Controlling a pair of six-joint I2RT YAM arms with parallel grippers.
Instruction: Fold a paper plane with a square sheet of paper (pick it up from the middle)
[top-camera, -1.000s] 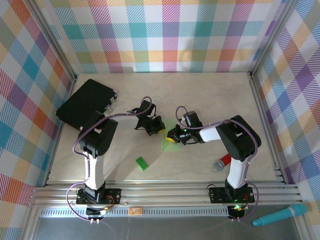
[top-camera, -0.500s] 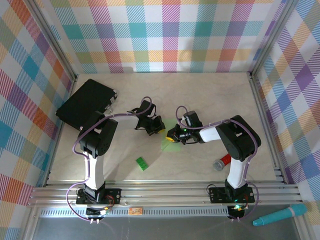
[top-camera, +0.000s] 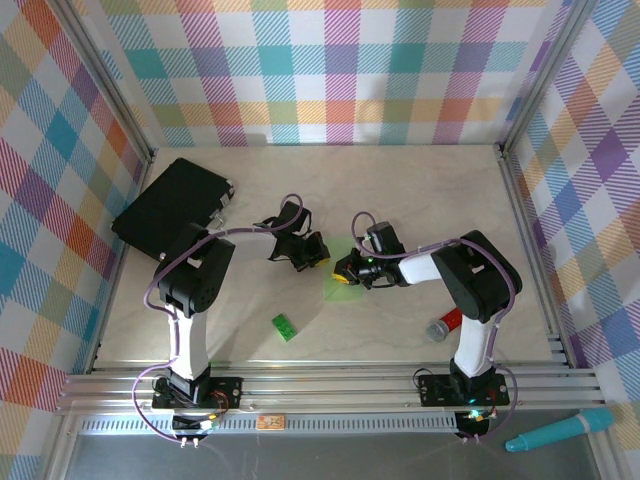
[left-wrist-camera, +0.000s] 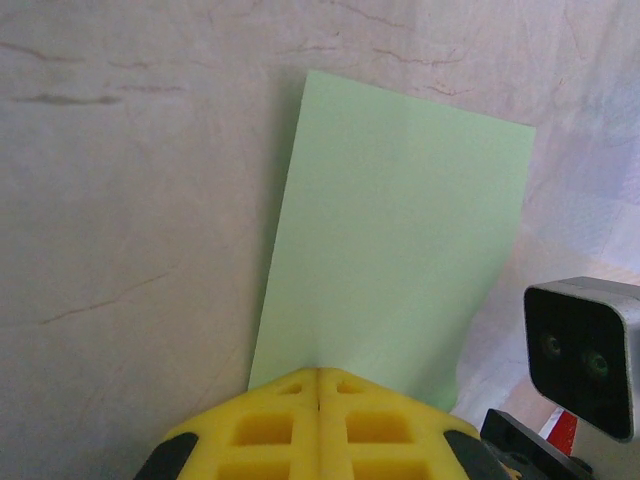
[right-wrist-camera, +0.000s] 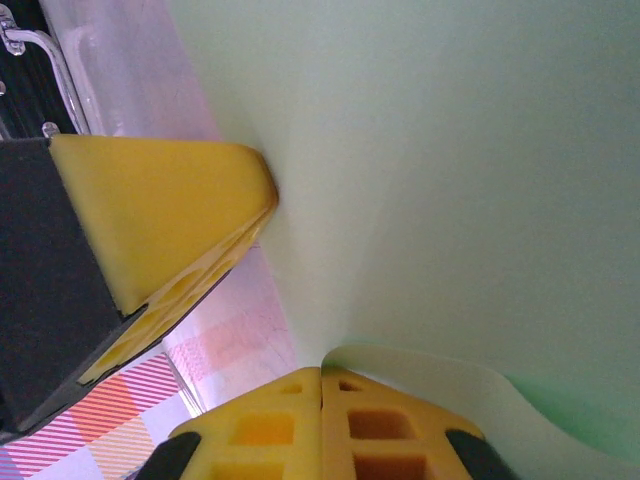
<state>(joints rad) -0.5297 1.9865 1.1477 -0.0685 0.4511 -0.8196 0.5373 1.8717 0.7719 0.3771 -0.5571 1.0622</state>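
Note:
The square sheet of paper is pale green and matte, and from the left wrist it reads as an upright rectangle above the table. My left gripper is shut on its near edge. My right gripper is also shut, with a curled edge of the sheet at its yellow tips. The left gripper's fingers touch the sheet from the left. From above, the left gripper and the right gripper meet mid-table, with a little of the sheet showing below them.
A black case lies at the back left. A small bright-green toy brick sits near the front. A red and silver cylinder lies by the right arm. A teal pen rests beyond the front rail.

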